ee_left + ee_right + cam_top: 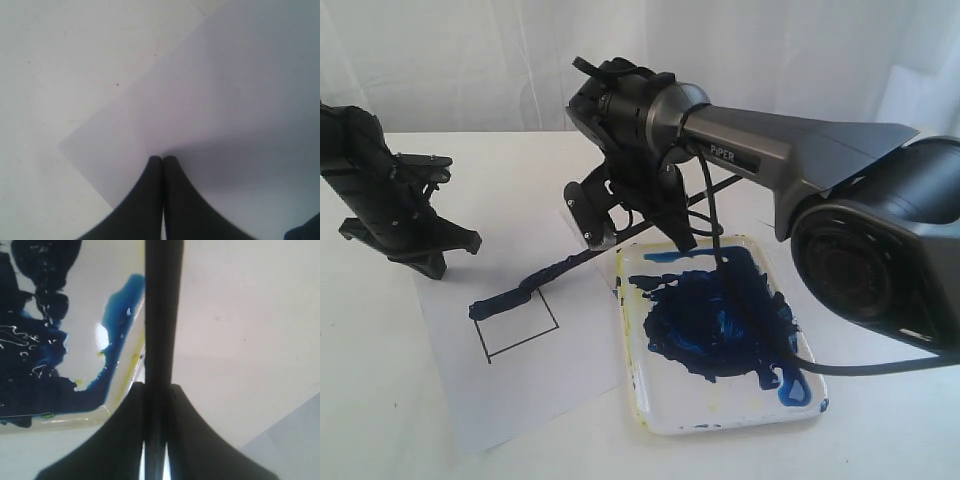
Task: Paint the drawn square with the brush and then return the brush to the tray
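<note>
Right claw (pixel 635 228): mine, closed nearly all the way on the brush (pixel 570 262); the thin shaft is pinched between both fingers, above the tray's far left corner.
Left claw (pixel 445 252): fingers pressed together with nothing between them, over the far left of the paper (pixel 520 390).
Brush: slants down and left from my grip, with its wet tip on the square's far left edge.
Square (pixel 517 325): on the paper, just left of the tray (pixel 640 400). It is white inside, with a blue smear along that far edge only.
Tray: right of the paper, with a big blotch of paint (pixel 720 315) in it.
Handling: I judge the brush light and stiff, with soft bristles. The shaft is smooth and round, so it could roll or pivot in my fingers.
Hold: mid-shaft, well back from the wet tip. That leaves a long lever, so I should press lightly.
Stage: painting barely begun, I'd say.
</note>
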Robot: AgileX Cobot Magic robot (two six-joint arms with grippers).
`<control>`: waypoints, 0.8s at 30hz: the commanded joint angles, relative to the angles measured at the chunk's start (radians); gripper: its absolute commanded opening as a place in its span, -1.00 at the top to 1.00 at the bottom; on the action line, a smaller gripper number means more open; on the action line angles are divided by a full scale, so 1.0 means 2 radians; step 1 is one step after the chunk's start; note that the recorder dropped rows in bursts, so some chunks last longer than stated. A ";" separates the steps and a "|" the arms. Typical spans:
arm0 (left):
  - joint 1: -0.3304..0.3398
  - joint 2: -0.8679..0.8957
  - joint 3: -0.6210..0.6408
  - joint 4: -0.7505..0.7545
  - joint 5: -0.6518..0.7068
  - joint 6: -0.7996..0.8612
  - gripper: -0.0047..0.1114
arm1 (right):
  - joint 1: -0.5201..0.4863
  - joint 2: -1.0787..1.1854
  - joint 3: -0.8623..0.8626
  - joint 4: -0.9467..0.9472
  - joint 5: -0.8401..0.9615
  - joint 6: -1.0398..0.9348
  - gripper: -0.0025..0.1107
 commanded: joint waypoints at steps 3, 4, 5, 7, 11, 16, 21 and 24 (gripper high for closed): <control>0.002 0.008 0.003 0.010 0.019 0.001 0.92 | -0.003 -0.007 0.001 0.005 0.003 0.004 0.96; 0.002 0.008 0.003 0.010 0.019 0.001 0.92 | -0.003 -0.007 0.001 0.005 0.003 0.003 0.96; 0.002 0.008 0.003 0.010 0.019 0.001 0.92 | -0.003 -0.007 0.001 0.005 0.003 0.003 0.96; 0.002 0.008 0.003 0.010 0.019 0.001 0.92 | -0.003 -0.007 0.001 0.004 0.003 0.003 0.96; 0.002 0.008 0.003 0.010 0.019 0.001 0.92 | -0.003 -0.007 0.001 0.004 0.003 0.002 0.96; 0.002 0.008 0.003 0.010 0.019 0.001 0.92 | -0.003 -0.007 0.001 0.000 0.003 0.002 0.96; 0.002 0.008 0.003 0.010 0.019 0.001 0.92 | -0.003 -0.006 0.001 0.000 0.003 0.002 0.96; 0.002 0.008 0.003 0.010 0.019 0.001 0.92 | -0.003 0.002 0.001 -0.001 0.003 0.002 0.96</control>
